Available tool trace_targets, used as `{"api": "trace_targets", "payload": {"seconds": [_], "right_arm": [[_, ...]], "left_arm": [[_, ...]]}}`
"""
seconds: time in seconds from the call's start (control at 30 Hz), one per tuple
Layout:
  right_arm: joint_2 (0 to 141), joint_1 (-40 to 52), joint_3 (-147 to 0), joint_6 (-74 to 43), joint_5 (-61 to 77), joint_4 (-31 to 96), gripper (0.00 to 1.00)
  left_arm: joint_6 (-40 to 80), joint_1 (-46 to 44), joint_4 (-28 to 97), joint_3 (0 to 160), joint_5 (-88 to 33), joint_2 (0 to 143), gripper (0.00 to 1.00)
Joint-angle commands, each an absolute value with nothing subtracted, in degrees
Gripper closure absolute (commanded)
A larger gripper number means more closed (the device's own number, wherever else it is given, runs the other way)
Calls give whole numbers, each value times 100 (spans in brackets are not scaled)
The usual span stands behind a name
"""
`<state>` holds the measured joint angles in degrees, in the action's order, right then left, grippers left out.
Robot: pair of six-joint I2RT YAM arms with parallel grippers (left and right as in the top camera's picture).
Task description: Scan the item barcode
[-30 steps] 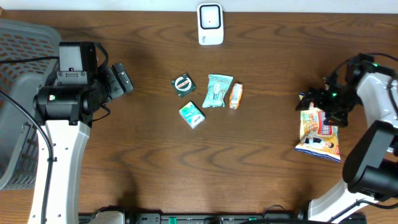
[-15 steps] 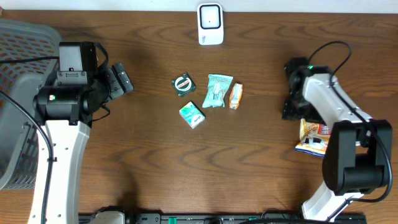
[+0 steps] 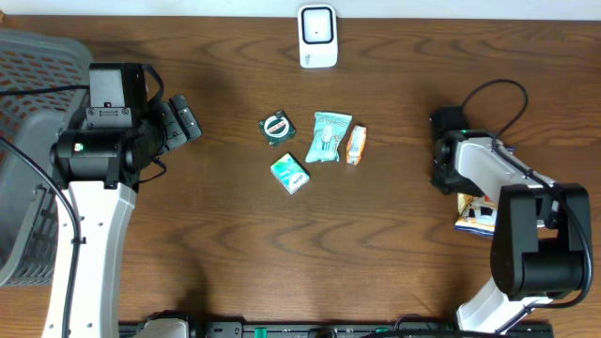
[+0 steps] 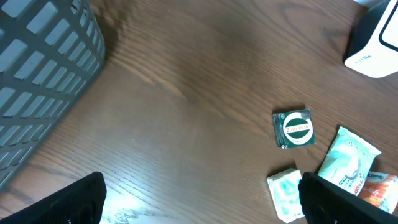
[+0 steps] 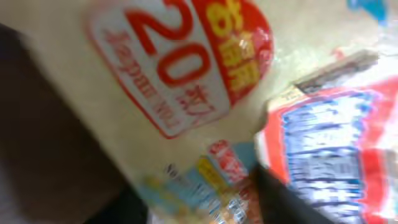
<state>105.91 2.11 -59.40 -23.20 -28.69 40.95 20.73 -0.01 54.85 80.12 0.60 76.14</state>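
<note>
Filling right wrist view: seemingly snack bag (image 5: 199, 124), half-hidden overhead

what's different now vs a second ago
The right arm swung left from the table's right edge and came down over the snack bag, which now shows only partly beneath it. Whether the right gripper has closed on the bag cannot be told. Unchanged: the left gripper, open and still, the four small packets, the scanner and the basket.
</note>
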Motion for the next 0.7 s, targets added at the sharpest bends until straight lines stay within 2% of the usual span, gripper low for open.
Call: {"api": "trace_targets", "payload": {"seconds": [0.0,0.03,0.1,0.23,0.3,0.33,0.37,0.4,0.5,0.67], "right_arm": [[10694,-156,-5841,-1949,-2095,3999,61],[10694,-270,-5839,-1704,-1900,3933,57],[10694,-458,-5839,-1367,-1680,3844,39],[10698,-746,-5837,-1044,-1507,3780,41],[10715,-829,-5819,-899,-1321,3728,49],[10722,-860,-5791,-851,-1181,3662,62],[10728,-882,-5752,-799,-1063,3599,83],[10742,-893,-5721,-805,-1004,3562,99],[10750,-917,-5695,-799,-366,3557,99],[10512,-917,-5968,-386,2032,3760,99]], "left_arm": [[2036,25,5483,8009,156,7607,2],[2036,25,5483,8009,156,7607,2],[2038,25,5483,8009,156,7607,2],[2038,25,5483,8009,156,7607,2],[2038,25,5483,8009,156,7607,2],[2036,25,5483,8009,156,7607,2],[2036,25,5483,8009,156,7607,2],[2036,25,5483,8009,156,7607,2],[2036,25,5483,8009,156,7607,2],[2036,25,5483,8009,156,7607,2]]}}
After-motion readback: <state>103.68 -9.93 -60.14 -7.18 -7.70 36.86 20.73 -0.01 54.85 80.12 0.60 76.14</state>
